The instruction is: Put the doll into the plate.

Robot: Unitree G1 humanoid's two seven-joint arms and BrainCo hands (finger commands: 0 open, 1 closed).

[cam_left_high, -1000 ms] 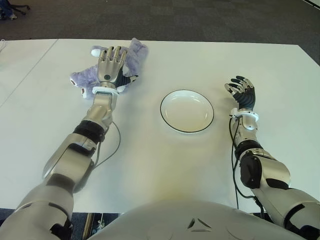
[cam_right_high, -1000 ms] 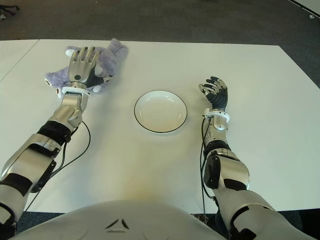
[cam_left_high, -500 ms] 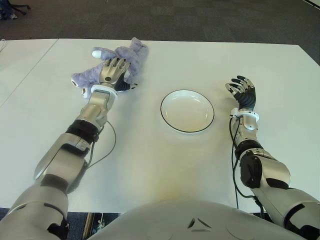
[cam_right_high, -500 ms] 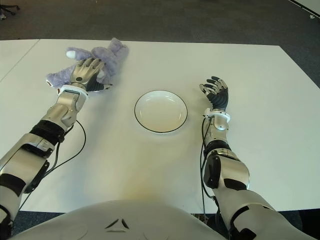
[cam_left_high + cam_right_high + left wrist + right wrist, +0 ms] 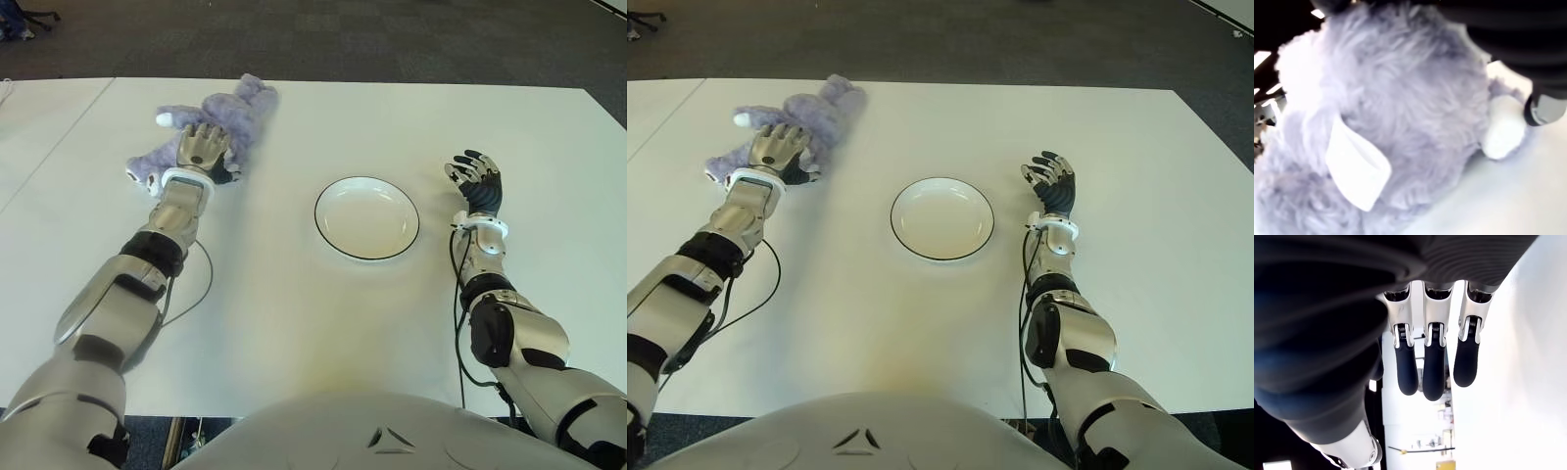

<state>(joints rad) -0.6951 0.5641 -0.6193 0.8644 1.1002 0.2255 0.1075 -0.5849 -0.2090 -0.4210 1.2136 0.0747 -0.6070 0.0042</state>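
Left hand (image 5: 202, 149) open at doll (image 5: 235, 113)

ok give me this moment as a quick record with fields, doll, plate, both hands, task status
doll: purple plush doll lying on the white table, far left of the plate
plate: white plate with a dark rim, nothing in it, mid-table
left hand: left hand open at the doll's body, not grasping it
right hand: right hand right of the plate, fingers relaxed, holding nothing
task status: doll not yet in the plate

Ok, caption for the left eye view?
Left hand open at purple doll; empty plate centre, right hand idle beside it.
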